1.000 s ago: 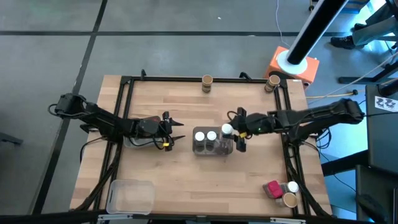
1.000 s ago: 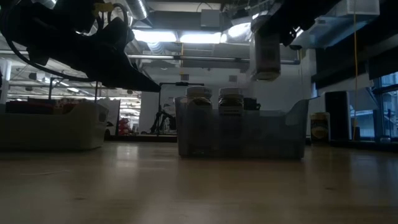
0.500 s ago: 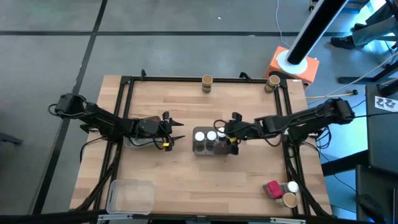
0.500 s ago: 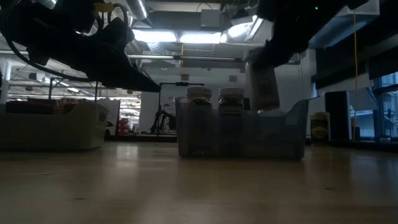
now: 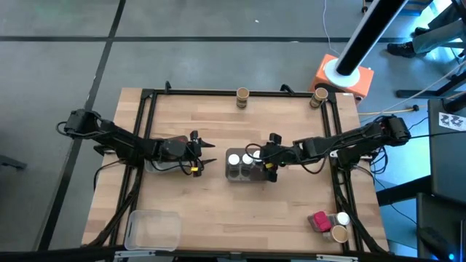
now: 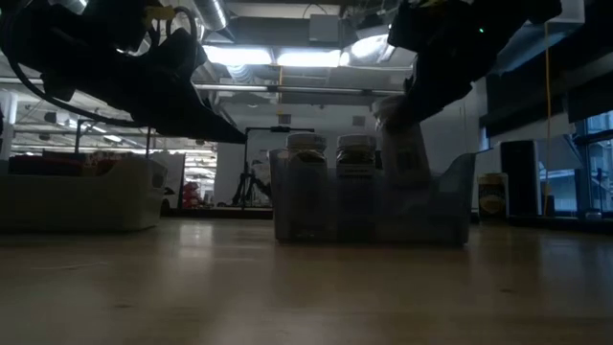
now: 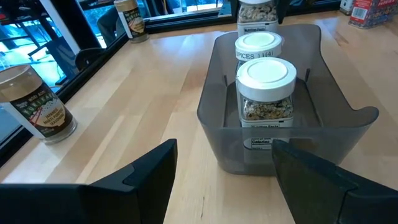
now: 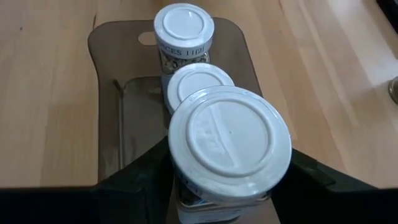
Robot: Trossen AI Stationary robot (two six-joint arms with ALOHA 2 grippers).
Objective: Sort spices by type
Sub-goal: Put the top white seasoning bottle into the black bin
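A clear grey tray (image 5: 246, 175) at the table's middle holds two white-lidded spice jars (image 5: 234, 159) (image 5: 247, 157), standing upright. My right gripper (image 5: 266, 160) is at the tray's right end, shut on a third white-lidded jar (image 8: 229, 142) in line with the other two (image 8: 198, 79) (image 8: 184, 26). In the low view this jar (image 6: 402, 144) stands higher than its neighbours (image 6: 306, 151) (image 6: 355, 151). My left gripper (image 5: 205, 153) hovers open, left of the tray (image 7: 348, 118), touching nothing. My right gripper pinches the white-lidded jar by its body just under the lid (image 8: 186, 199), one finger (image 8: 140, 177) on each side. The fingers come slanting down from the table's right. The jar is roughly upright, its lower part (image 6: 404, 187) inside the tray's walls; whether its base rests there cannot be told.
Two tan-lidded jars (image 5: 242, 96) (image 5: 318, 96) stand at the far edge. By the near right corner sit a red packet (image 5: 318, 221), a white-lidded jar (image 5: 342, 217) and a tan-lidded jar (image 5: 339, 233). One clear tray (image 5: 151, 229) lies at the near left corner, another (image 6: 81, 196) under my left arm.
My right gripper has carried the white-lidded jar toward the table's left and down, from above the tray's right end into the tray beside the two jars standing there. It stayed shut on the jar.
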